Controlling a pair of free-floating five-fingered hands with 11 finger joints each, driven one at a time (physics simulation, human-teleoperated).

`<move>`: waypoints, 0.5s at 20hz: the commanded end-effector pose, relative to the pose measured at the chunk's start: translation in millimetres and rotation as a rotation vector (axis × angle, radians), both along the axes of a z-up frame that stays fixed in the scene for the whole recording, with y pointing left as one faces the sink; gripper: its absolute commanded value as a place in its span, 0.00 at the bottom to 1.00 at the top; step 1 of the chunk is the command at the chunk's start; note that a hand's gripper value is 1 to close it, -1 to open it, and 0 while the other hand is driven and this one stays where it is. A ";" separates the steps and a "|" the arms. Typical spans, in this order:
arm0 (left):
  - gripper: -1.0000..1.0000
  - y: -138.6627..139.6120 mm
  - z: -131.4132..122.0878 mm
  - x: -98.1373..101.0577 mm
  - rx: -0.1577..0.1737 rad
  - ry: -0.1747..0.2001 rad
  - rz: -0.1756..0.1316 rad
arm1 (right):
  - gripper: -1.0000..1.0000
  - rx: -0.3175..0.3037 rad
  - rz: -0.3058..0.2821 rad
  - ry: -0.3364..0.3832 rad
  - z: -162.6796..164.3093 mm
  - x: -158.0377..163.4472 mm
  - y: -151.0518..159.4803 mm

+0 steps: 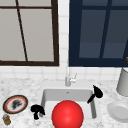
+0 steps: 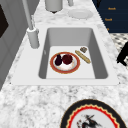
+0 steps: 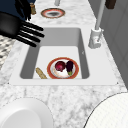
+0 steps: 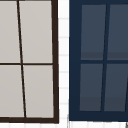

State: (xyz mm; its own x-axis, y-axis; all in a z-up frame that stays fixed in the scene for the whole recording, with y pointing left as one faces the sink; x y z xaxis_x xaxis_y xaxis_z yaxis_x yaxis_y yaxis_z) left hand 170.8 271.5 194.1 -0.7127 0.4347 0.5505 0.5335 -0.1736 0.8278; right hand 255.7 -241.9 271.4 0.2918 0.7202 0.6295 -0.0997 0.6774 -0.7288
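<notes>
A white sink (image 1: 93,105) is set in a marble counter (image 1: 22,86), with a faucet (image 1: 67,78) behind it. In the front view, the right hand (image 1: 97,93) hovers over the sink's right rim, fingers straight and open, holding nothing. In the right side view the left hand sits large at the upper left, its fingers (image 3: 31,33) reaching toward the basin's near edge. The left hand (image 1: 37,110) hangs by the sink's left front corner with fingers curled down, gripping nothing.

On the basin floor lies a red-rimmed plate (image 3: 51,72) carrying a red fruit (image 3: 60,66) and a dark eggplant (image 3: 69,67) side by side, touching. A tan bread stick (image 3: 41,73) lies just beside the plate, and a small brown piece (image 2: 83,49) rests near its far end.

A large red ball (image 1: 67,115) covers the front of the sink in the front view.

On the counter left of the sink sits a patterned plate (image 1: 15,104) with a small jar (image 1: 6,120) near it. On the right are a white plate (image 1: 118,111) and a grey pot (image 1: 123,82). Above are a pale window (image 4: 27,60) and a dark blue cabinet (image 4: 98,60).
</notes>
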 end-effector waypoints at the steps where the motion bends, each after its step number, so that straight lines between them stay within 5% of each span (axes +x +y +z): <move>1: 0.50 0.0 0.0 0.0 0.000 0.000 0.000 | 0.00 0.119 -0.021 -0.034 3.3 -16.0 -6.0; 5: 0.50 0.0 0.0 0.0 0.000 0.000 0.000 | 0.00 0.130 -0.031 -0.018 1.1 -33.8 -17.1; 8: 0.50 0.0 0.0 0.0 0.000 0.000 0.000 | 0.00 0.194 0.009 -0.064 -12.1 -45.1 -28.8; 10: 0.50 0.0 0.0 0.0 0.000 0.000 0.000 | 0.00 0.173 0.013 -0.078 -12.0 -55.7 -38.1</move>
